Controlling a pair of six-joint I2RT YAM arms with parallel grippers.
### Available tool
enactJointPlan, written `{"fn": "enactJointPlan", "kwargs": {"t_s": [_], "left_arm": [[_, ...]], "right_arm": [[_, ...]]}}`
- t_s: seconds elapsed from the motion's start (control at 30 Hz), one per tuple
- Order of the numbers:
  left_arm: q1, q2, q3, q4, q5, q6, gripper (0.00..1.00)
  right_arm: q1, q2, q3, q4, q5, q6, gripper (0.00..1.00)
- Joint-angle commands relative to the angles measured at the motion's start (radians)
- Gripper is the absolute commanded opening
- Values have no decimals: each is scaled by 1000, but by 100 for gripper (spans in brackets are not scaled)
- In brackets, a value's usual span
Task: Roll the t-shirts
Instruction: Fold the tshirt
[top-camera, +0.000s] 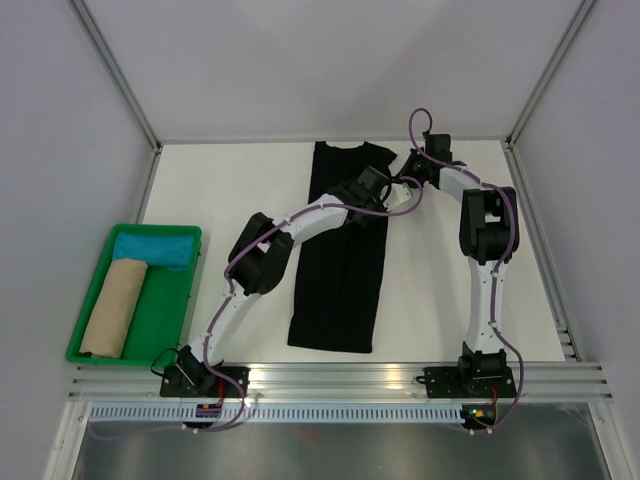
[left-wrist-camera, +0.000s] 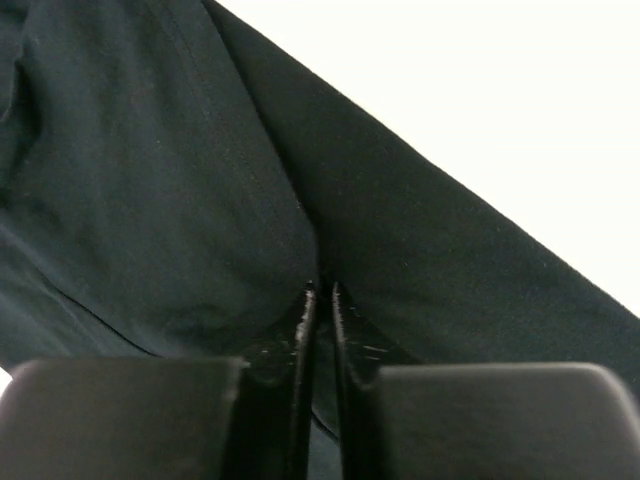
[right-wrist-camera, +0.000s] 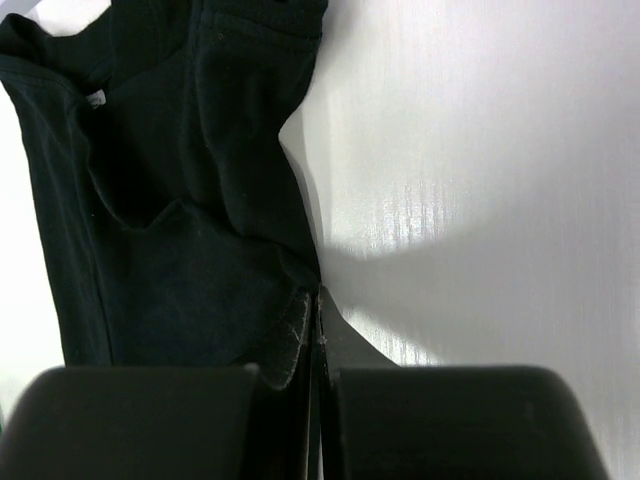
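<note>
- Across the white table (top-camera: 240, 190), near its middle, lay the black t-shirt (top-camera: 335, 290), folded into a long narrow strip.
- Its long axis ran near to far, with the hem at the near end and the collar end far.
- Much of the strip's far half was hidden in the top view under the left arm (top-camera: 300, 225), which crossed it from the near left.
- At the table's left edge sat a green tray (top-camera: 165, 305).
- A beige roll (top-camera: 112, 308) lay lengthwise in the tray, and a teal cloth (top-camera: 155, 248) lay across its far end. Whether the teal cloth was rolled or folded was hard to tell.
- The left gripper (left-wrist-camera: 320, 288) was down on the shirt's far part. Its fingers were narrowed to a slim gap, with a ridge of black cloth pinched there.
- The right gripper (right-wrist-camera: 318, 292) sat at the shirt's far right edge. It was closed tight, and the cloth's edge was drawn to a point at its tips.
- In both wrist views the shirt ran off the frame.
</note>
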Motion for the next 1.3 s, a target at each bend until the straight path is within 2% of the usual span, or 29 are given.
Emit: {"fn": "enactJointPlan", "kwargs": {"t_s": [0.0,0.23,0.4,0.53,0.67,0.8,1.27], "left_arm": [[3,-26,33,39,21,-75,11],[32,-72,15,39,73,-172,2],[72,-74,5,45,81,-223,2],[133,-86,4,44,153,-305,2],[153,-109,-25,49,182,-310,2],[194,-123,-42,49,239,-379,2],[262,-158,-33,33,379,-473,5]], "right_arm": [[11,-74,7,12,36,-31,0],[30,-95,38,7,61,-30,0],[53,-92,68,4,59,-16,0],[74,-92,77,28,53,33,0],[111,-71,114,59,36,96,0],[132,-29,179,79,29,164,0],[171,60,259,100,27,285,0]]}}
